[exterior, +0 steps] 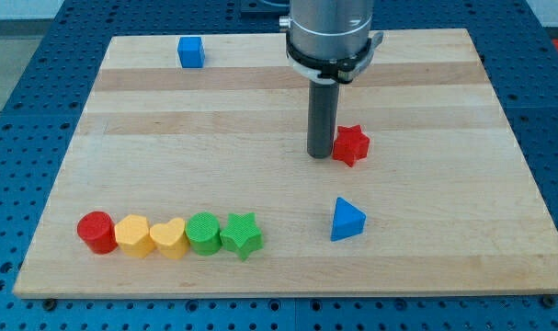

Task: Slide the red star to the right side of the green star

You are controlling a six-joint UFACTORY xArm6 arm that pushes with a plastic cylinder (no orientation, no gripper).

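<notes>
The red star point(351, 144) lies right of the board's middle. My tip point(320, 155) stands right against the red star's left side, touching or nearly touching it. The green star point(242, 235) sits near the view's bottom, at the right end of a row of blocks, well below and to the left of the red star. The rod comes down from the arm at the view's top.
A row at the bottom left holds a red cylinder point(97, 231), a yellow block point(134, 235), a yellow heart point(169, 238) and a green cylinder point(203, 232). A blue triangle point(347, 220) lies below the red star. A blue cube point(190, 51) sits at the top left.
</notes>
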